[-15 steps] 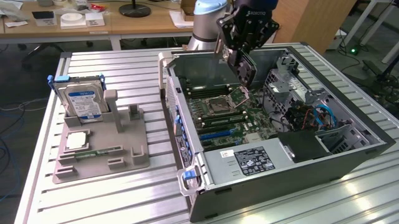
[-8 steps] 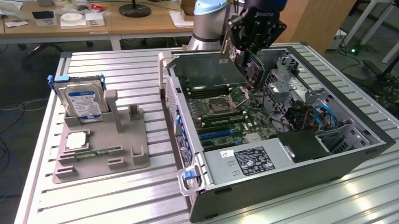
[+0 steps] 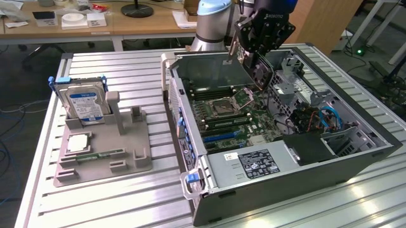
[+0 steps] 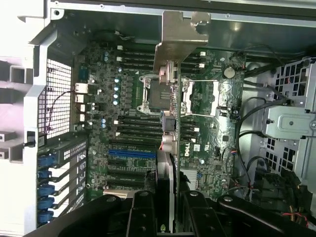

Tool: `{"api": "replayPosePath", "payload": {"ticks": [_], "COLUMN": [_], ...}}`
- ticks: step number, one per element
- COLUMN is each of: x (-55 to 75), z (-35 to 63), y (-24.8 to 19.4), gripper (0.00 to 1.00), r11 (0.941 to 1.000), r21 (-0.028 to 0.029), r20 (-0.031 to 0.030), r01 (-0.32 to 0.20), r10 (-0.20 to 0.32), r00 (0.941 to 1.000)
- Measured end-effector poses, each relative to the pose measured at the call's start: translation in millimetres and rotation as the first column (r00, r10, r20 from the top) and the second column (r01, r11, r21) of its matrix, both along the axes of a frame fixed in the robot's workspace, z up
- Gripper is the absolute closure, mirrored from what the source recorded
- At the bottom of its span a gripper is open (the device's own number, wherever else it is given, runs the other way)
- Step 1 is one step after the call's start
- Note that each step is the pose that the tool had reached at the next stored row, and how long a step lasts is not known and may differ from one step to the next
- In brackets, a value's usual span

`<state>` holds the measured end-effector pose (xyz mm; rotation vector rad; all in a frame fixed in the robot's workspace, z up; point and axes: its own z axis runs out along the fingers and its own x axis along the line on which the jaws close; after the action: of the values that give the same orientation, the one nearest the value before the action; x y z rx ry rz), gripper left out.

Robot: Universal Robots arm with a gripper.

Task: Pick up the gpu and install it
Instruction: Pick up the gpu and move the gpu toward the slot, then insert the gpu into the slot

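Claw (image 4: pixel 167 219): clamped on the gpu (image 4: pixel 166 163), held edge-on above the motherboard (image 4: pixel 123 123).
Care: keep it steady; line its edge with the blue slot (image 4: pixel 131 153).

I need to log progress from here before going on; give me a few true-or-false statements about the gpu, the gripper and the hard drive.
1. The gripper is shut on the gpu. True.
2. The gpu is already installed. False: it hangs in the gripper above the motherboard.
3. The hard drive stands in the grey holder, at the exterior view's left of the computer case. True.
4. The computer case is closed. False: its side is open and the motherboard shows.
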<state>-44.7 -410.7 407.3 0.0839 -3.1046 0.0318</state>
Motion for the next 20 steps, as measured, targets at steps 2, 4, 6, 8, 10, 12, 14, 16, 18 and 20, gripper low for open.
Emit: {"api": "replayPosePath", "payload": {"ticks": [2,4,6,8,10,12,14,16,18,20], "x": [0.0,0.0,0.0,0.0,0.1,0.1,0.0,0.1,0.1,0.0], "z": [0.0,-0.1,-0.1,-0.1,-0.1,-0.1,-0.1,-0.1,0.0,-0.2], "y": [0.0,0.1,0.1,0.1,0.0,0.0,0.0,0.0,-0.1,-0.4], "gripper": [0.73,0.73,0.73,0.73,0.73,0.73,0.73,0.73,0.73,0.73], "r11": [1.0,1.0,1.0,1.0,0.9998,0.999,0.9976,0.9953,0.9929,0.9907], "r21": [0.0001,0.0001,0.0001,0.0002,0.0002,0.0002,0.0001,0.0001,0.0001,0.0003], "r20": [0.0,0.0,0.0,0.0,0.0,0.0,0.0,0.0,0.0,0.0001], "r01": [0.0,0.0,0.0,-0.002,-0.018,-0.044,-0.07,-0.097,-0.119,-0.136], "r10": [0.0,0.0,0.0,0.002,0.018,0.044,0.07,0.097,0.119,0.136], "r00": [1.0,1.0,1.0,1.0,0.9998,0.999,0.9976,0.9953,0.9929,0.9907]}}
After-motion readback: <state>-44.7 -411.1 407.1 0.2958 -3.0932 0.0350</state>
